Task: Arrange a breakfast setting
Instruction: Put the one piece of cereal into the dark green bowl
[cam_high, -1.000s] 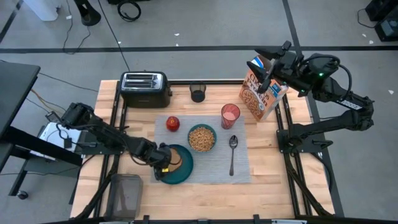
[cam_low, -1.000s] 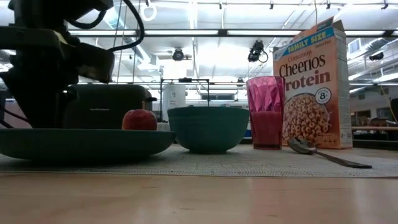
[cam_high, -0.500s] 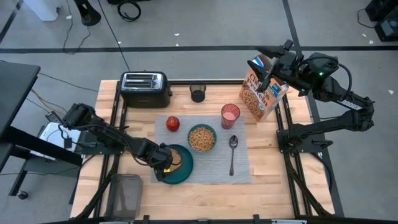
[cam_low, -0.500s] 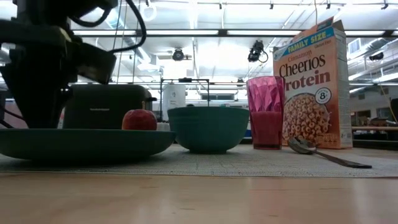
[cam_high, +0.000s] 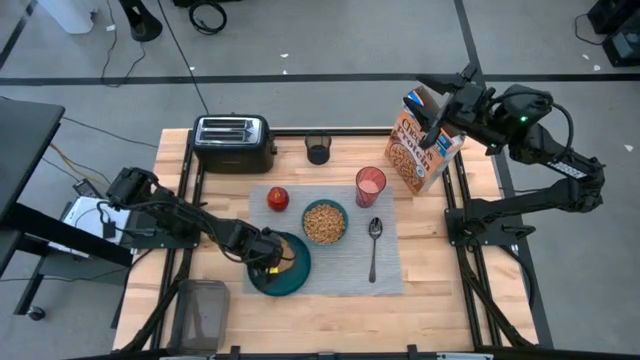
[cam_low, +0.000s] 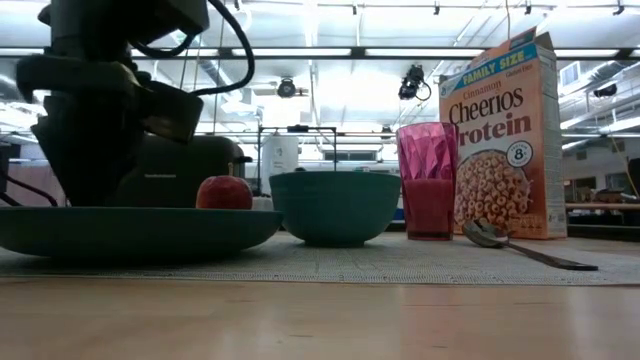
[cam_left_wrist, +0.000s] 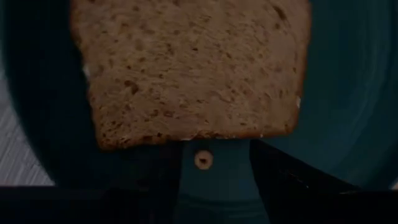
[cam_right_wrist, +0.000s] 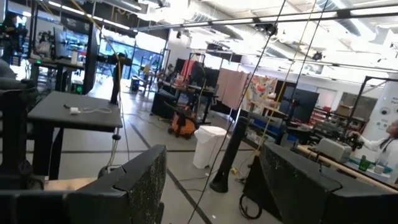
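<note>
The toast slice (cam_left_wrist: 189, 68) lies flat on the teal plate (cam_high: 292, 281) at the near left of the grey placemat (cam_high: 390, 272). My left gripper (cam_left_wrist: 214, 152) is open just over the plate, its fingertips at one edge of the toast, with a loose cereal ring between them. The teal bowl (cam_high: 325, 222) of cereal, red apple (cam_high: 277, 198), pink cup (cam_high: 370, 186) and spoon (cam_high: 373, 250) rest on the mat. The Cheerios box (cam_high: 425, 152) stands at the far right. My right gripper (cam_right_wrist: 211, 168) is open above the box's top (cam_high: 437, 112). My left gripper's open fingertips (cam_left_wrist: 152, 155) stand at the toast's edge (cam_left_wrist: 186, 134), low over the plate. I cannot tell whether they touch it. The toast lies flat on the plate.
A black toaster (cam_high: 233, 142) and a small black cup (cam_high: 318, 150) stand along the far edge. A grey container (cam_high: 200, 312) sits at the near left corner. Bare wood lies near the front edge and right of the mat.
My left gripper has shifted a little toward the table's right over the plate. My right gripper has drifted slightly toward the table's right above the Cheerios box.
</note>
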